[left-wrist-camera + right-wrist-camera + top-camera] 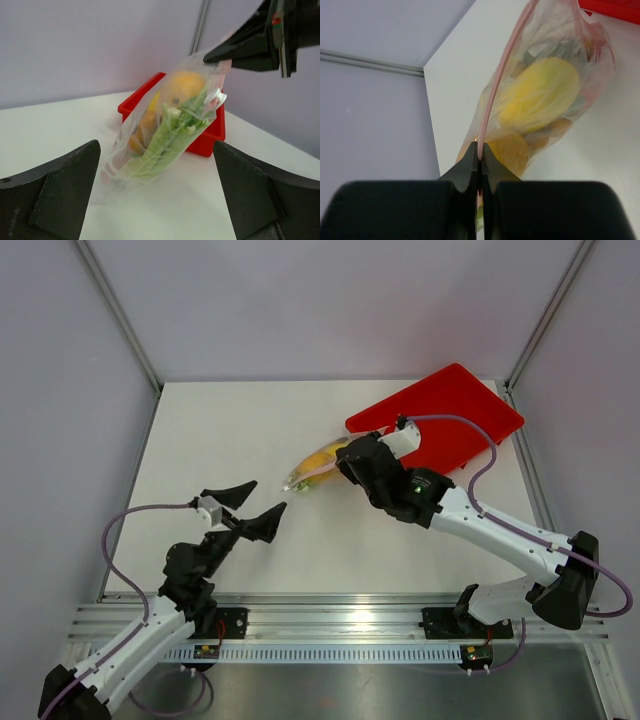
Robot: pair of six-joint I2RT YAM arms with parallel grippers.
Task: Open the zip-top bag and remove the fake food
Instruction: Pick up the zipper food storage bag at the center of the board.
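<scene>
The clear zip-top bag hangs tilted, its lower end above the white table. Through the plastic show fake food pieces: a yellow-orange round one, a green celery stalk and orange bits. My right gripper is shut on the bag's pink zip strip, holding that edge up. A white slider tab sits on the strip. My left gripper stands wide open, well above the table, a short way left of the bag and touching nothing.
A red rectangular tray lies at the back right, just behind the bag and partly under the right arm. Grey walls and metal posts close in the table on three sides.
</scene>
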